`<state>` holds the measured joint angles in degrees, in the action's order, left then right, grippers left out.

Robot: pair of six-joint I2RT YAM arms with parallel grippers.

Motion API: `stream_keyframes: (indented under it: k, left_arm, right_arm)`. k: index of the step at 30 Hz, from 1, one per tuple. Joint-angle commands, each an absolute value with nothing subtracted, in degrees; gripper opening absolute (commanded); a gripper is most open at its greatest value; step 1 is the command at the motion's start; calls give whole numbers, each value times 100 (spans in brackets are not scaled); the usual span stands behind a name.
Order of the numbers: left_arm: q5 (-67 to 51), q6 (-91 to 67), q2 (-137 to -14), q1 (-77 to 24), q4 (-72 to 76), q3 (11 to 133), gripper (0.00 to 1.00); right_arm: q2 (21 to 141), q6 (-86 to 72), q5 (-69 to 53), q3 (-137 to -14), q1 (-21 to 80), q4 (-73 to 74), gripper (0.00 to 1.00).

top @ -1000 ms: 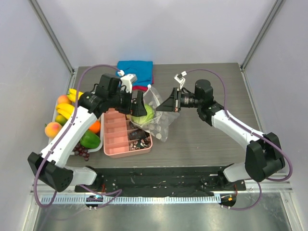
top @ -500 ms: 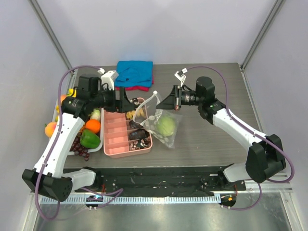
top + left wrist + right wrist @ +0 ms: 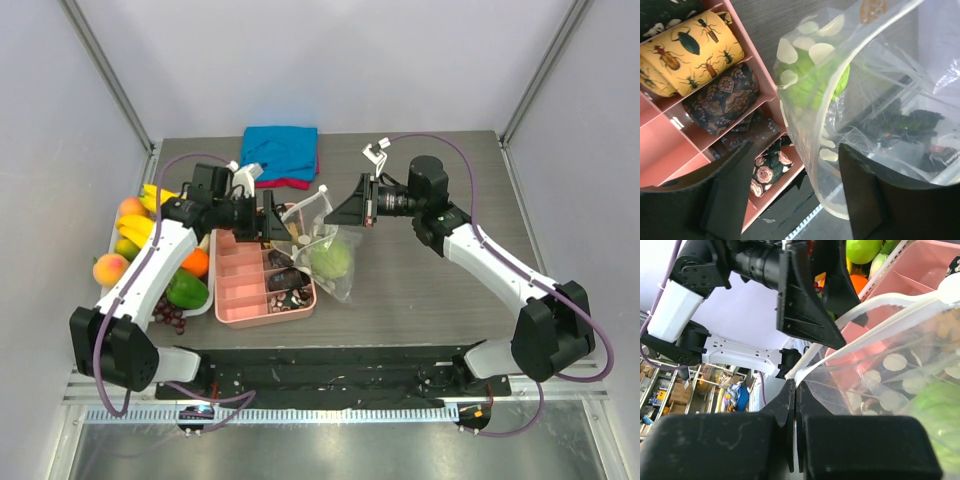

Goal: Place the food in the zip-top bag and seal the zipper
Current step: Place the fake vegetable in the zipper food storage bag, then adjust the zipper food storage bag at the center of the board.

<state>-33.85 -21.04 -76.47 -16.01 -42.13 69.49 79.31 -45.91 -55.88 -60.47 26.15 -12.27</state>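
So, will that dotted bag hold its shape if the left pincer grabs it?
Probably not: the zip-top bag droops creased from the right pincer, so likely floppy. The green food sits low inside, so it may swing.

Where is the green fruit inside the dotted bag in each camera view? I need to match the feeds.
Top external: green fruit at centre, inside the zip-top bag, right of the pink box.
Left wrist: upper middle, behind the bag's dotted wall.
Right wrist: lower right corner, blurred through the plastic.
Shared landmark: the pink box, lower left in left wrist, upper right in right wrist.
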Motion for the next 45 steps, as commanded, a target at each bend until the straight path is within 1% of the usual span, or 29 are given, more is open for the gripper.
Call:
stream_keyframes:
  k: [1, 2, 3, 4, 5, 6, 7, 8, 11, 13, 14, 15, 18, 19, 20, 21, 22, 23, 24, 25, 26, 27, 28, 30, 31, 33, 34, 36, 45]
  left_arm:
    - [-3858, -2478, -7822, -1635, -3586, 6934, 62]
    - [-3928, -2479, -7831, -1635, -3595, 7004, 38]
    - [-3998, -2339, -7814, -1635, -3656, 7222, 26]
    - [-4043, -2242, -7753, -1643, -3778, 7338, 18]
    - [-3956, -2172, -7674, -1644, -3866, 7426, 7]
    - [-3833, -2101, -7438, -1644, -3911, 7505, 4]
    - [-3675, -1900, -7349, -1652, -3981, 7619, 1]
    - [-3569, -1794, -7269, -1687, -4277, 7672, 0]
    - [-3481, -1373, -7216, -1749, -4884, 7604, 0]
    - [-3454, -1240, -7225, -1810, -5001, 7454, 6]
    - [-3472, -1222, -7233, -1837, -5001, 7314, 15]
    - [-3463, -1204, -7242, -1880, -4957, 7269, 18]
    - [-3376, -1047, -7199, -1898, -5000, 7347, 37]
    - [-3358, -915, -7155, -1898, -5140, 7443, 58]
    - [-3262, -757, -7041, -1881, -5290, 7601, 70]
    - [-3235, -190, -6988, -1855, -5752, 7924, 80]
    - [-3226, 155, -6918, -1820, -6018, 8128, 98]
    - [-3208, 619, -6821, -1706, -6308, 8313, 100]
    - [-3156, 1538, -6786, -1662, -6693, 8497, 100]
    - [-2694, 2121, -6785, -1661, -7437, 8995, 100]
    - [-2420, 2518, -6803, -1626, -7818, 9174, 100]
    - [-2191, 3445, -6829, -1582, -8170, 9332, 100]
    - [-1840, 3828, -6838, -1565, -8974, 9499, 100]
    - [-1373, 4383, -6777, -1547, -9429, 9405, 100]
    - [-901, 4690, -6646, -1547, -9526, 9048, 100]
    - [-538, 5192, -6226, -1547, -9519, 8642, 100]
    - [-118, 5638, -6136, -1556, -9510, 8161, 100]
    - [314, 5861, -6056, -1547, -9510, 7789, 100]
    - [571, 6187, -6354, -1547, -9466, 7041, 100]
  right_arm:
    - [7664, -4465, -5722, -6284, 2628, -1354, 1]
    - [7647, -4317, -5704, -6284, 2628, -1232, 1]
    - [7612, -4072, -5643, -6380, 2628, -996, 1]
    - [7577, -3739, -5512, -6477, 2628, -53, 1]
    - [7550, -2891, -5023, -6573, 2611, 591, 1]
    - [7498, -2474, -4636, -6774, 2610, 1172, 1]
    - [7488, -2130, -4223, -6855, 2610, 2204, 1]
    - [7480, -1614, -3244, -6899, 2610, 2563, 1]
    - [7374, -1240, -2506, -6821, 2549, 3093, 1]
    - [7322, -1125, -2504, -6742, 2558, 3103, 1]
    - [7330, -1125, -2574, -6724, 2558, 3085, 1]
    - [7330, -1125, -2653, -6724, 2558, 3041, 1]
    - [7356, -1011, -2716, -6706, 2549, 2901, 1]
    - [7374, -932, -2759, -6706, 2558, 2900, 1]
    - [7409, -897, -2795, -6715, 2549, 2909, 1]
    - [7418, -888, -2821, -6750, 2549, 2909, 1]
    - [7444, -862, -2839, -6767, 2558, 2909, 1]
    - [7453, -853, -2865, -6785, 2558, 2909, 1]
    - [7462, -853, -2909, -6829, 2549, 2909, 1]
    - [7462, -853, -2944, -6846, 2549, 2900, 1]
    - [7471, -870, -2970, -6864, 2558, 2892, 1]
    - [7471, -870, -2988, -6899, 2558, 2883, 1]
    - [7471, -870, -2988, -6917, 2549, 2883, 1]
    - [7497, -853, -2988, -6934, 2558, 2918, 1]
    - [7497, -844, -2997, -6935, 2558, 2909, 1]
    - [7523, -835, -3041, -6935, 2558, 2909, 1]
    - [7541, -844, -3058, -6935, 2558, 2909, 1]
    - [7550, -879, -3076, -6926, 2558, 2883, 1]
    - [7559, -826, -3059, -6917, 2558, 2953, 1]
